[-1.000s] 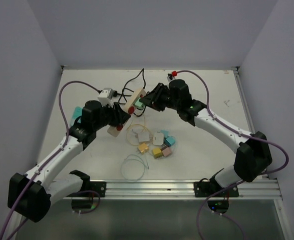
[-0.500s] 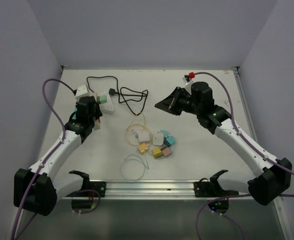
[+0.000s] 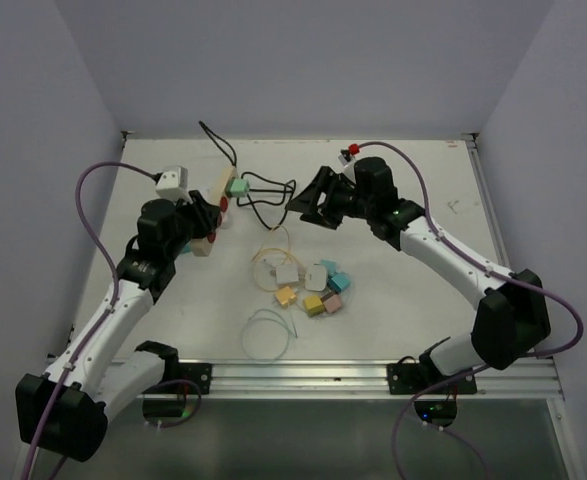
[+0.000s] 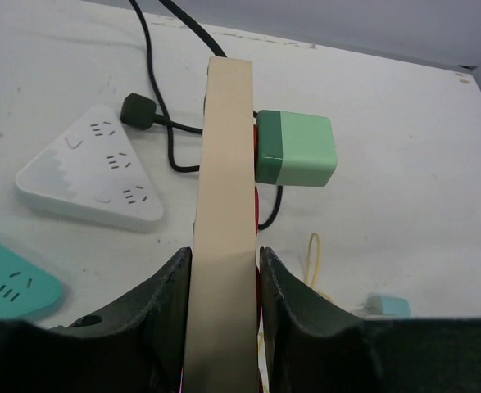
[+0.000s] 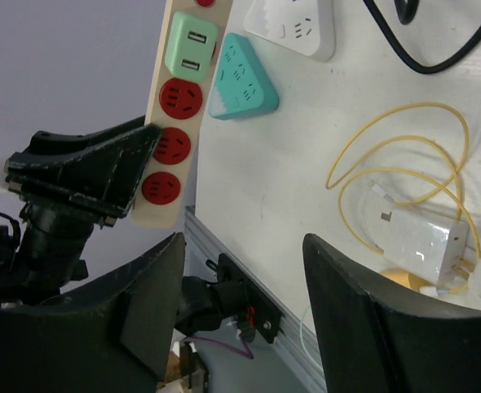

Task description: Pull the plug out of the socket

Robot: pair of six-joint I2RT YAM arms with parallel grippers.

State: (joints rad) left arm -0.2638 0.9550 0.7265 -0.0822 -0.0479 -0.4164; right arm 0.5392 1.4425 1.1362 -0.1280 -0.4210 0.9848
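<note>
shifted, beige socket strip (image 4: pixel 224 205) (red outlets) bears green plug (image 4: pixel 296 149).

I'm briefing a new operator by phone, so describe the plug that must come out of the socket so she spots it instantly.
Find the left gripper, shut on a long beige power strip with red sockets. Stuck in the strip's red face beyond the jaws is the plug: a mint-green cube with two USB ports. The loose coloured cubes mid-table sit in no socket.

There were one long beige power strip (image 4: pixel 222 205), one green cube plug (image 4: pixel 296 149), two triangular socket blocks (image 4: pixel 93 176), and seemingly seven small coloured adapter cubes (image 3: pixel 314 304), tightly clustered.
</note>
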